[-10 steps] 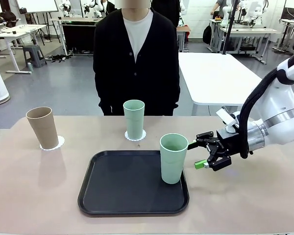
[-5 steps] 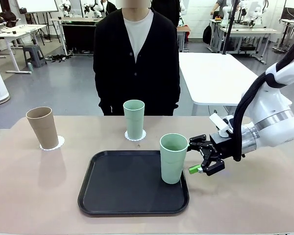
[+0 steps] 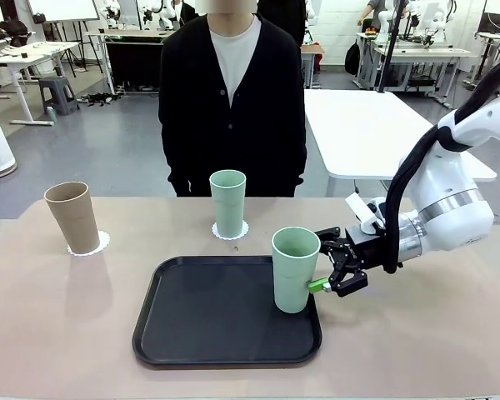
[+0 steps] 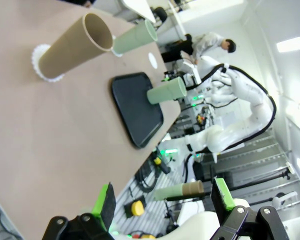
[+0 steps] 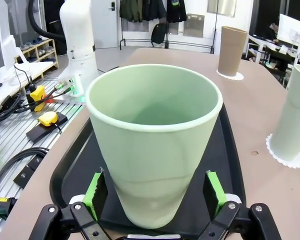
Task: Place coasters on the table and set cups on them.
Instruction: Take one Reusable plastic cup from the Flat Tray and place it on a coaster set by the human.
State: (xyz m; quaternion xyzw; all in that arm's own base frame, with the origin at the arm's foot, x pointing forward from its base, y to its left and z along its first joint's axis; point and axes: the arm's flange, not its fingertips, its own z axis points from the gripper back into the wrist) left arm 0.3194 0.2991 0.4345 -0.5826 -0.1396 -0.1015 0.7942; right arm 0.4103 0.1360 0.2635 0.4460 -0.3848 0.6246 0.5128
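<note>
Two cups sit on coasters along the table's [image 3: 50,333] far edge, and our right gripper [image 5: 152,202], released, straddles the last mint cup [image 3: 295,268] on the tray [image 3: 200,321]

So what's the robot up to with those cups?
The right gripper has its jaws open on either side of a green cup standing on the black tray, not yet closed on it. Two other cups already stand on coasters on the table: a brown cup at the left and a second green one in front of the person, who stands watching. The left gripper waits open, away from the work.
</note>
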